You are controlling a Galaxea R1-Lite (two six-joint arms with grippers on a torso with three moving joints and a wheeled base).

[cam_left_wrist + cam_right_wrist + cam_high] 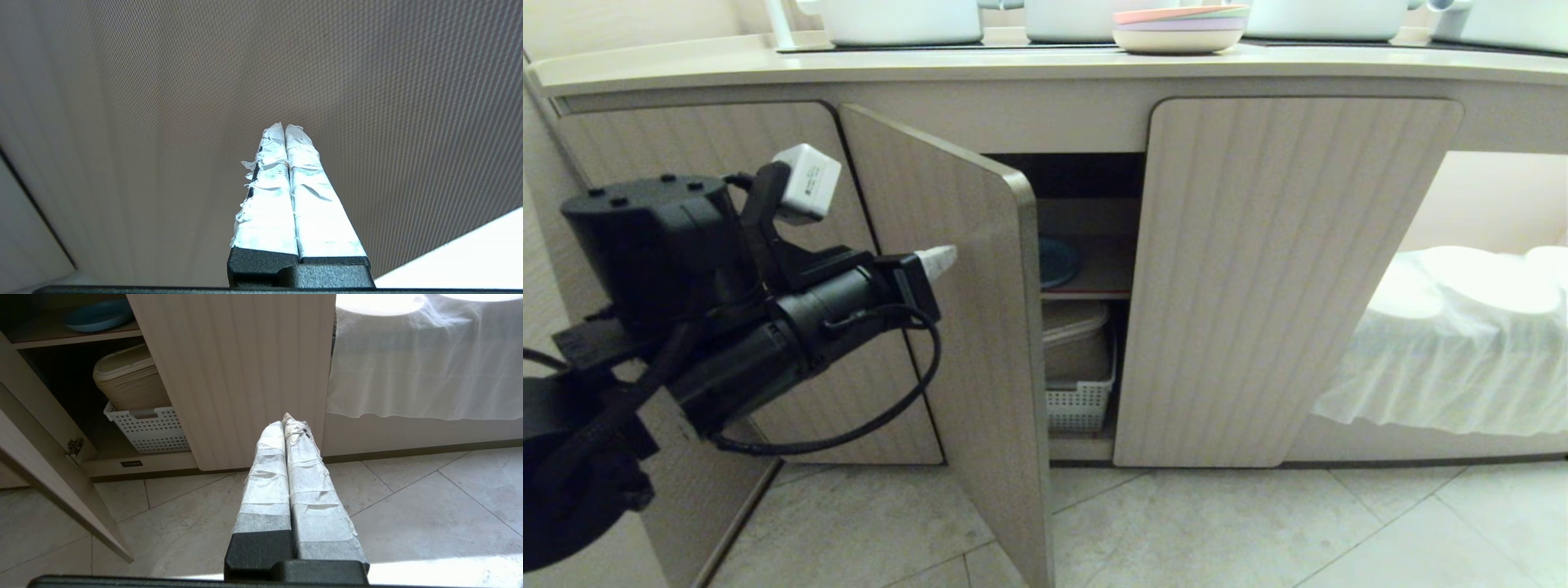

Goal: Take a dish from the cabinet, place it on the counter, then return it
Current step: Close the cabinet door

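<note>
- My left hand (941, 261), its white-taped fingers (282, 192) pressed flat together and holding nothing, sits right at the outer face of the swung-open, vertically ribbed beige cabinet door (964, 327). From the wrist camera the fingertips look to be at or just off that ribbed surface; I cannot tell whether they touch.
- My right hand (288, 426) is also closed tight and empty, hanging low over the pale stone-tiled floor (408, 506) in front of the closed ribbed door (1274, 278) to the right of the opening.
- The low beige cabinet (1086, 131) stands partly open: through the gap between the two doors I see its inner shelf with a thin red edge (1086, 296).
- The round, shallow, light blue plastic plate (1058, 263) lies flat on that inner shelf, half hidden behind the open door; in the right wrist view it shows clearly (98, 315).
- Under the shelf a beige lidded plastic box (1074, 339) sits in a white perforated basket (1078, 404).
- On the long cream-beige worktop (931, 69) above, a pink-topped stack of pastel plates (1180, 28) rests near the front edge, with white pots (898, 20) behind.
- Right of the cabinet, a white ruffled cloth (1462, 343) hangs in an open recess.
</note>
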